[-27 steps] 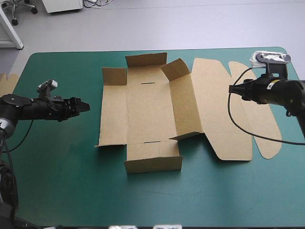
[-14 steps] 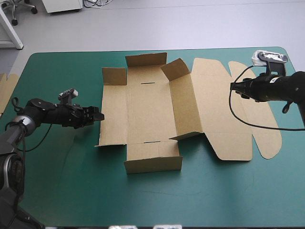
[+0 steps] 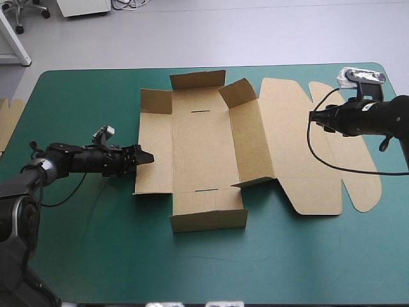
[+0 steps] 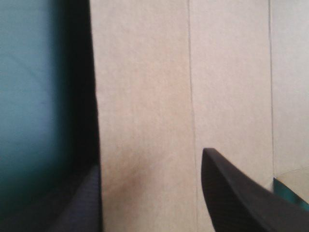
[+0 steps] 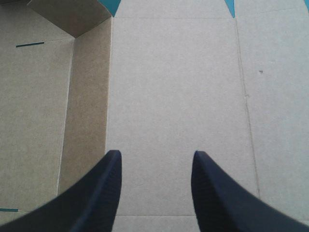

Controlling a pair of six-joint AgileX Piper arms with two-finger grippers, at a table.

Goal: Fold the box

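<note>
The left gripper (image 3: 144, 157), a pair of broad black fin-shaped fingers, is arriving at the box (image 3: 204, 147), a cut sheet of brown board lying half-formed in the middle of the table's teal-green cover (image 3: 96, 256). Moments earlier it was hanging well clear of the box, over bare cover near the table's left edge. Now it is reaching the outer edge of the box's left side panel (image 3: 156, 150), and the whole sheet is sitting a shade further right than before, seemingly nudged by the contact.

In the left wrist view its fingers are standing apart, one finger (image 4: 231, 193) over the board and the other at the panel's outer edge, with nothing yet pinched between them. The right gripper (image 3: 313, 118) is hovering above the flat lid (image 3: 300, 147) on the box's right side, barely moved, its fingers likewise spread and holding nothing.

The near and far end walls are already standing, while the left panel is lying flat. Judging by this approach, that wall is next to be raised, and the sliding sheet is hinting that the lid may need pinning. A strip of spare board (image 3: 7, 121) is showing at the table's left edge.
</note>
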